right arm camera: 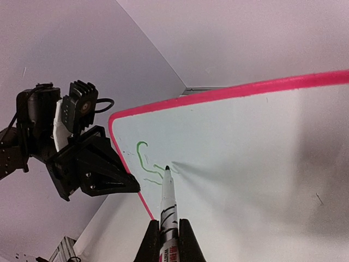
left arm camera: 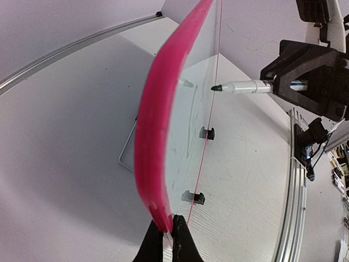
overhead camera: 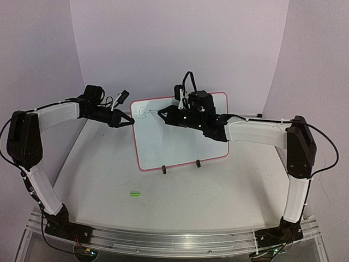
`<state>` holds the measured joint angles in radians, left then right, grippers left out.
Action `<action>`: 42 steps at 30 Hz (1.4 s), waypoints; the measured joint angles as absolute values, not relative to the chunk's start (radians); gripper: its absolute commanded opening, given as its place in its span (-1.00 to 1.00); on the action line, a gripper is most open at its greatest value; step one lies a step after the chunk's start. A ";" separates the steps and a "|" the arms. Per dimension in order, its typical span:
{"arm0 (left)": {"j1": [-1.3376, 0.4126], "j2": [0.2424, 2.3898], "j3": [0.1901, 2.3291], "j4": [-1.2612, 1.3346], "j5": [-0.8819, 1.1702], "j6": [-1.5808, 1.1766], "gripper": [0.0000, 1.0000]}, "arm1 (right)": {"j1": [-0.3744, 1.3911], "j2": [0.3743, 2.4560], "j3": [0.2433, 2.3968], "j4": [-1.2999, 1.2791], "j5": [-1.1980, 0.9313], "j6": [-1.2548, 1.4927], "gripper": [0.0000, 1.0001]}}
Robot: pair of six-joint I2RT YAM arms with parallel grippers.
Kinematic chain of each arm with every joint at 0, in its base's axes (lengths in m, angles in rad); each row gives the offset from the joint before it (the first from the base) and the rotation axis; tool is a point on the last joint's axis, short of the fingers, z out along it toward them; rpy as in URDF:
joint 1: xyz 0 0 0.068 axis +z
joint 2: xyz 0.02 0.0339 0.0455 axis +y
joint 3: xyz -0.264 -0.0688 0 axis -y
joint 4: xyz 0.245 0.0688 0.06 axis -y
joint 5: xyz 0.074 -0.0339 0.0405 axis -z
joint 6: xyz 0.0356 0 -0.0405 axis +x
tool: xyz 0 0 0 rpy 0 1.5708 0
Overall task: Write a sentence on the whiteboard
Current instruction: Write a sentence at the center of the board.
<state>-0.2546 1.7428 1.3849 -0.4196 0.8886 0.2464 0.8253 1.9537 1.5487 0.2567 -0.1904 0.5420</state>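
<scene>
The whiteboard (overhead camera: 180, 134), glossy white with a pink-red frame and two black clip feet, stands tilted at the table's middle. It also shows in the right wrist view (right arm camera: 245, 147) and edge-on in the left wrist view (left arm camera: 158, 125). My left gripper (overhead camera: 131, 121) (left arm camera: 169, 232) is shut on the board's left frame edge. My right gripper (overhead camera: 163, 115) (right arm camera: 168, 232) is shut on a white marker (right arm camera: 168, 204) (left arm camera: 240, 87). The marker's dark tip hovers just off the surface at the board's upper left, at the end of a few green strokes (right arm camera: 143, 161).
A small green cap (overhead camera: 134, 194) lies on the table near the front left. A wire stand (left arm camera: 126, 150) props the board from behind. The aluminium rail (overhead camera: 174, 240) runs along the near edge.
</scene>
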 measured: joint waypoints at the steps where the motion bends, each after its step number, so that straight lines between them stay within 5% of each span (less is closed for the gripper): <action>1: -0.255 1.743 1.385 -0.420 0.889 0.247 -1.00 | 0.825 1.954 1.559 0.255 -0.192 0.542 -1.00; 42: -0.255 1.742 1.385 -0.419 0.876 0.237 -1.00 | 0.827 2.010 1.552 0.247 -0.233 0.559 -1.00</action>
